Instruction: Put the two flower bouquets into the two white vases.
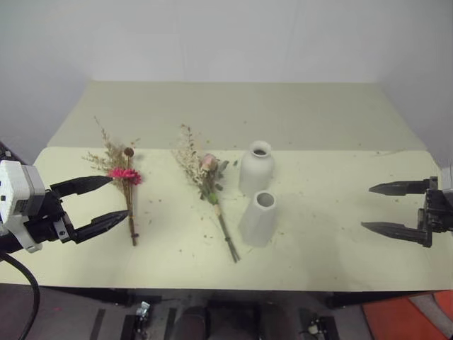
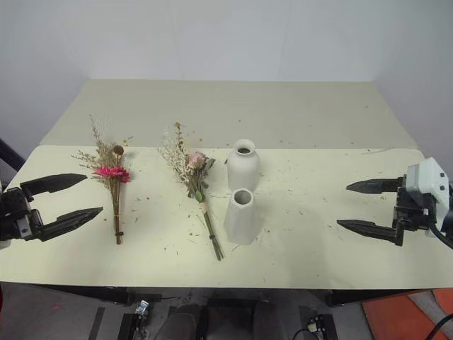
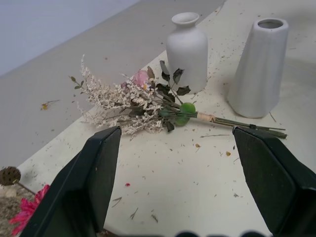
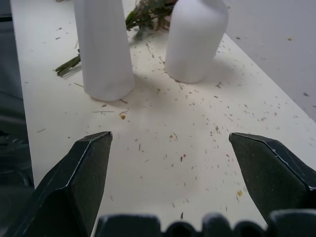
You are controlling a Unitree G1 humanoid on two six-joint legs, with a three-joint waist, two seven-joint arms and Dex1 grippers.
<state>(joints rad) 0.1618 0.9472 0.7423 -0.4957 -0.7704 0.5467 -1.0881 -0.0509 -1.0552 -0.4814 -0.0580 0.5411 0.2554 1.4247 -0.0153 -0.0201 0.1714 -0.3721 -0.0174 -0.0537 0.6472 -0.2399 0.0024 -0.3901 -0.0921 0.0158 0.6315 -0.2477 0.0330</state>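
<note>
Cream paper covers the counter, where both bouquets lie flat, well apart: the magenta daisy bunch at the left and the pink rose bunch just left of the two upright vases, the bottle-shaped vase behind the tapered vase. Left tool hovers with fingers spread, tips beside the daisy stems, holding nothing. Right tool hangs spread and empty, well right of the vases; its wrist view cuts both vase tops off.
</note>
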